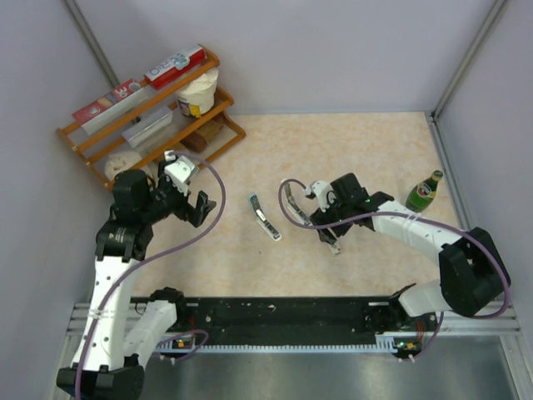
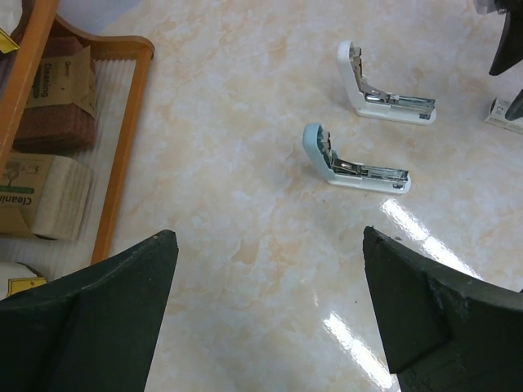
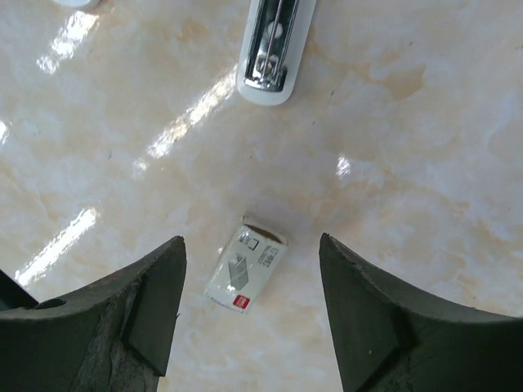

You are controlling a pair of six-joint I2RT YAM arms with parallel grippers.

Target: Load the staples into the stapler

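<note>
Right wrist: seemingly the pick-up step, right gripper point(image 3: 249, 239) spread apart over the staples point(image 3: 246, 269) lying flat mid-tabletop near the white stapler point(image 3: 274, 45), left gripper point(image 2: 268, 231) wide apart; next, lowering and closing on them.

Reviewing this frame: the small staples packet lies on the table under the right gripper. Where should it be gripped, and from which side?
Probably best: pinch the staples packet across its two long edges, coming straight down from above. It lies flat and thin on the table, so only its edges offer purchase. The open right gripper straddles its narrow width, though the packet sits slightly askew.
</note>
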